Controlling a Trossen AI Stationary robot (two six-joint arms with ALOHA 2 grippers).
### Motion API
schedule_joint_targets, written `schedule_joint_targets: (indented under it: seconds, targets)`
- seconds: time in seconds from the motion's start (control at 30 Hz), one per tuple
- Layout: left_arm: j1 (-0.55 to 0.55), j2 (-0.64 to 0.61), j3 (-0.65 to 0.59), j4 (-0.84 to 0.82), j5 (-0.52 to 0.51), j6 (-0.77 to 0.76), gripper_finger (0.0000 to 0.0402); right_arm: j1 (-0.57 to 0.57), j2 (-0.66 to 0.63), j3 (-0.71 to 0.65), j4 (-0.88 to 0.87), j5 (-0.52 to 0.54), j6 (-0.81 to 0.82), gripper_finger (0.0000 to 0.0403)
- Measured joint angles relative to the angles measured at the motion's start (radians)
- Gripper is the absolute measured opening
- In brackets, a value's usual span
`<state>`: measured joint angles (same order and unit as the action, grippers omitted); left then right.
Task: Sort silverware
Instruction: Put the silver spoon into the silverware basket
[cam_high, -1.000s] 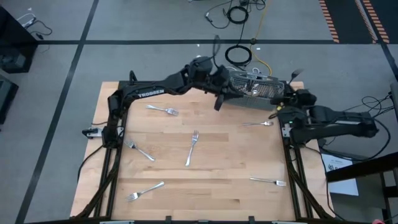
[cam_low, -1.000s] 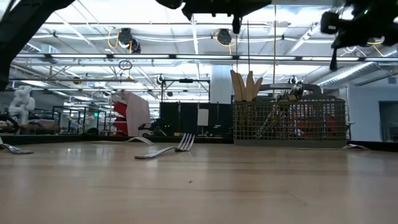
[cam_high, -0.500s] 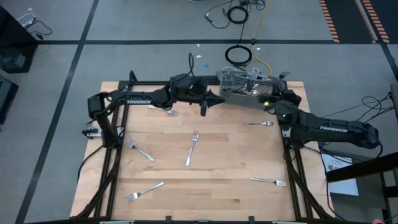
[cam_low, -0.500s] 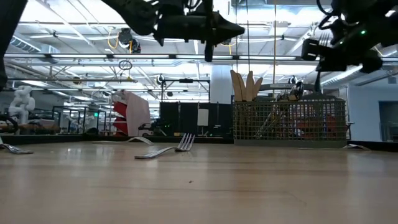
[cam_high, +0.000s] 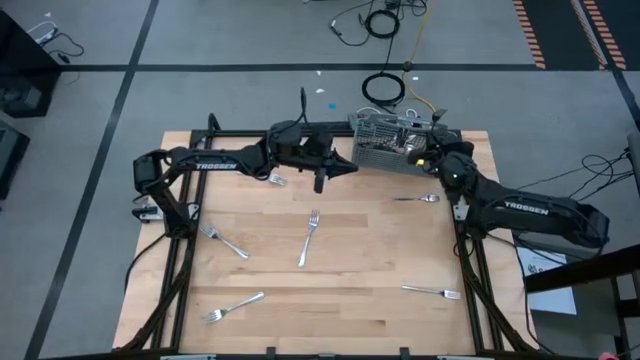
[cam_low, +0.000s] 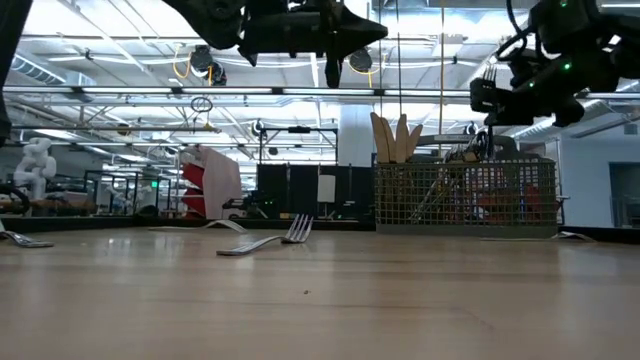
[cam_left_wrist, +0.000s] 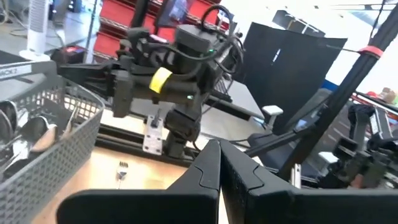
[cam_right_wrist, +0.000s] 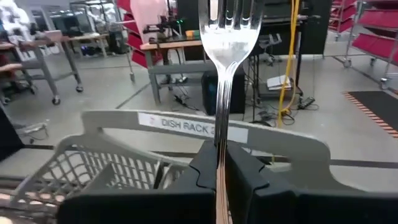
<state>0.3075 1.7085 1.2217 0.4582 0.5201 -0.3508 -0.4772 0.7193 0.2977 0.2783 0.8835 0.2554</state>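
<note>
The right gripper (cam_right_wrist: 217, 163) has its jaws shut tight on a fork (cam_right_wrist: 227, 37), up by the grey caddy (cam_high: 392, 148) at the far right of the desk (cam_high: 350, 290). The fork stands upright, prongs up. It should go straight down into a slot. The left gripper (cam_left_wrist: 219, 163) is shut and holds nothing.

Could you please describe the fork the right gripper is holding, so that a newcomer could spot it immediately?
Start at the grey mesh caddy at the table's far edge. The right gripper hovers by its right end, shut on a silver fork that stands with its tines up. Every other loose fork lies flat on the wooden table; this is the only one in the air.
</note>
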Motion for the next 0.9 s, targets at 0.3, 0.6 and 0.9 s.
schedule_joint_targets:
  seconds: [0.3,0.6,0.9]
  targets:
    - [0.013,0.0,0.0,0.004,0.077,0.016,0.0005,-0.011,0.054,0.0,-0.022,0.004,0.046,0.0039]
    - [0.013,0.0,0.0,0.003,0.097,0.016,0.0005,-0.011,0.053,0.0,-0.038,0.005,0.046,0.0109]
    - [0.014,-0.003,0.0,0.003,0.097,0.017,0.0005,-0.011,0.019,0.0,-0.037,0.004,0.043,0.0138]
